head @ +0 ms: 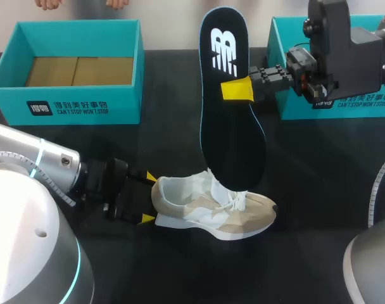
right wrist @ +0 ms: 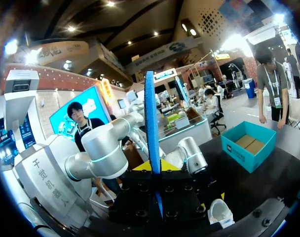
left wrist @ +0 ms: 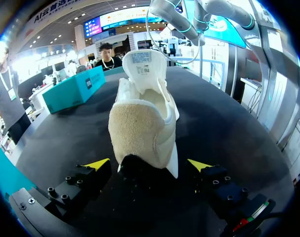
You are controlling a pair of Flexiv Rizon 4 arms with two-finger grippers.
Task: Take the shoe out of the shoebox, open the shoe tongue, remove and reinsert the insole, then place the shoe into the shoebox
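Observation:
A beige and white shoe [head: 211, 212] lies on its sole on the black table, heel toward my left arm. My left gripper [head: 148, 199] stands open with its yellow tips on either side of the heel. From the left wrist, the heel [left wrist: 140, 133] sits just ahead of the open gripper [left wrist: 148, 164], clear of both tips, and the tongue [left wrist: 147, 61] stands up. My right gripper [head: 233, 88] is shut on a black, blue-edged insole [head: 227, 126] that hangs upright, its lower end well above the shoe. The right wrist view shows the insole [right wrist: 150, 118] edge-on between that gripper's [right wrist: 155, 168] fingers.
An open teal shoebox [head: 66, 104] with a cardboard floor stands at the back left. A second teal box part [head: 287, 63] stands at the back right, partly behind my right arm. The shoebox [right wrist: 248, 145] and the shoe [right wrist: 220, 212] also show in the right wrist view.

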